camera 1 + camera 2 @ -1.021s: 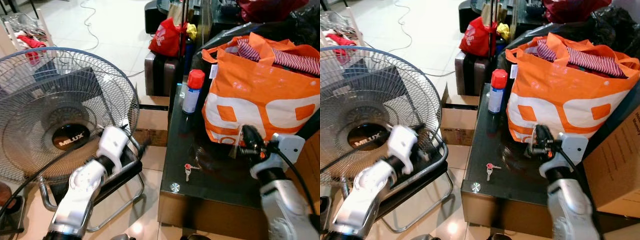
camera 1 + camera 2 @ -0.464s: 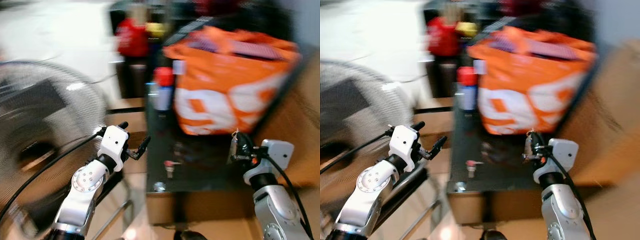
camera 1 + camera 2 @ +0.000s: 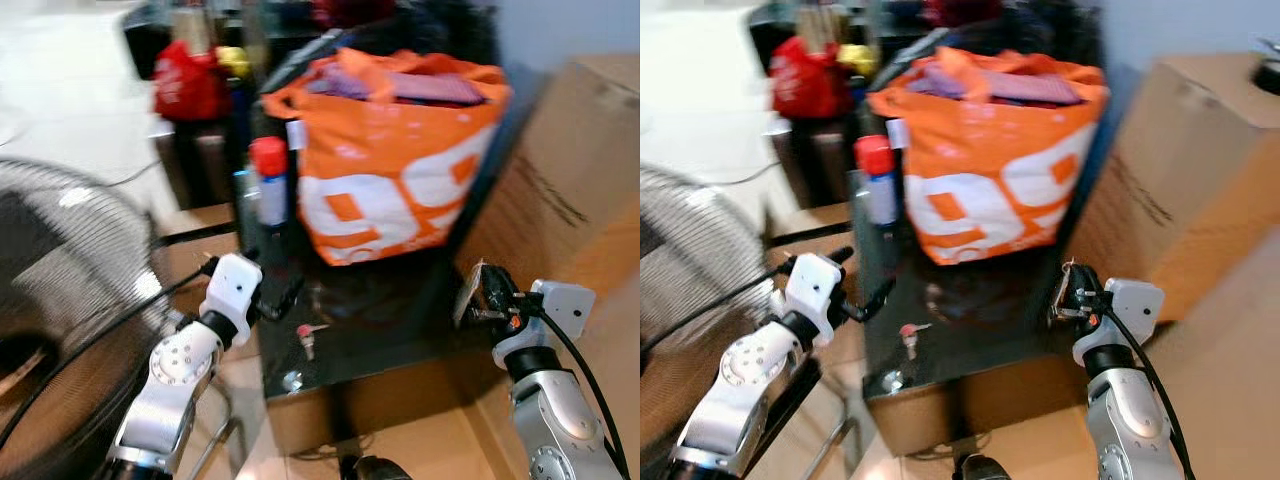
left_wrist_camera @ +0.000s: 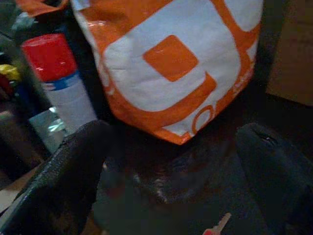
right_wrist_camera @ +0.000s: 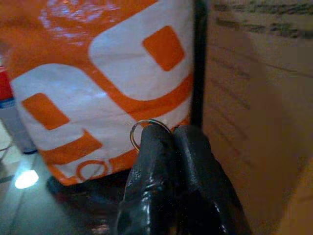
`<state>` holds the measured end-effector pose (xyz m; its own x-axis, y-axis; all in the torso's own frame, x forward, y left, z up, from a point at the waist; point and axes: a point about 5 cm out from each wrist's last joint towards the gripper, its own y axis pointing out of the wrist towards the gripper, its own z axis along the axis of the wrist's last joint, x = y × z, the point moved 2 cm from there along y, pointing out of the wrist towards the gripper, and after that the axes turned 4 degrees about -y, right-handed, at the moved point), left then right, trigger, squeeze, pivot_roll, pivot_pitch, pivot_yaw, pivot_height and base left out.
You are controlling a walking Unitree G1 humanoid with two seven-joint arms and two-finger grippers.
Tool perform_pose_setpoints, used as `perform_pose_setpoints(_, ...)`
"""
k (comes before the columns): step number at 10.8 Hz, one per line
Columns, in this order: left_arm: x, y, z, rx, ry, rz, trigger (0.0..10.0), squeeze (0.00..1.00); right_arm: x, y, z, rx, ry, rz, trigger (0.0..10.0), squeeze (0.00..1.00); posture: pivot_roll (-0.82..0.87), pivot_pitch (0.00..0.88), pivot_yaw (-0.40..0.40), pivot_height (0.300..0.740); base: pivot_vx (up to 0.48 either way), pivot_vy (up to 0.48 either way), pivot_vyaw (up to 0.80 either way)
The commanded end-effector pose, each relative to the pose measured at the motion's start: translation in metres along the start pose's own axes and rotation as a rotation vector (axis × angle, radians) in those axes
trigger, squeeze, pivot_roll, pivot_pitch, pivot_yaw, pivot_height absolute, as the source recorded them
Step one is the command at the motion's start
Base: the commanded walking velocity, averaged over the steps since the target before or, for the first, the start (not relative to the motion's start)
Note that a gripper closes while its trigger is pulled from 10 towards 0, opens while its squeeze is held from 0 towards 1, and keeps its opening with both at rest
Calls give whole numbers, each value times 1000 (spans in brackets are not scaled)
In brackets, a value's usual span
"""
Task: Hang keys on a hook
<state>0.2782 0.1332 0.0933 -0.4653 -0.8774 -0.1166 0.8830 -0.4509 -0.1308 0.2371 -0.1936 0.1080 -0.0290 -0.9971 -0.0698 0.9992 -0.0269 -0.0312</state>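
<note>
My right gripper [image 3: 487, 292] is shut on a metal key ring [image 5: 142, 126], held in the air just off the right end of the dark glass table [image 3: 390, 325]. A silver key [image 3: 466, 290] hangs from the ring beside the fingers [image 5: 156, 147]. My left gripper [image 3: 255, 285] is open at the table's left edge, with nothing between its fingers [image 4: 68, 181]. A small red-headed key [image 3: 305, 335] lies on the glass near the front left corner, just ahead of the left gripper.
An orange and white bag [image 3: 390, 170] stuffed with clothes stands on the table, with a red-capped spray can [image 3: 268, 180] to its left. A large cardboard box [image 3: 570, 170] rises on the right. A floor fan [image 3: 60, 300] stands on the left.
The camera has swung to the right, so bag and table slid left and the cardboard box came into view. The right gripper keeps its hold on the key ring.
</note>
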Motion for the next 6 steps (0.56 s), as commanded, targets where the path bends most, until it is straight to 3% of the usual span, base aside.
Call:
perform_pose_setpoints(1,-1,0,1,-4,19,4,10000,0,3,1,-1,-10,-5,-11,10000,0,-100,0,-13,740,0,0,-800)
perform_pose_setpoints(6,-3,4,3,-10,39,-5,10000,0,5,-1,-6,-26,1,-21,10000,0,-105,0,-4,740,0,0,-800)
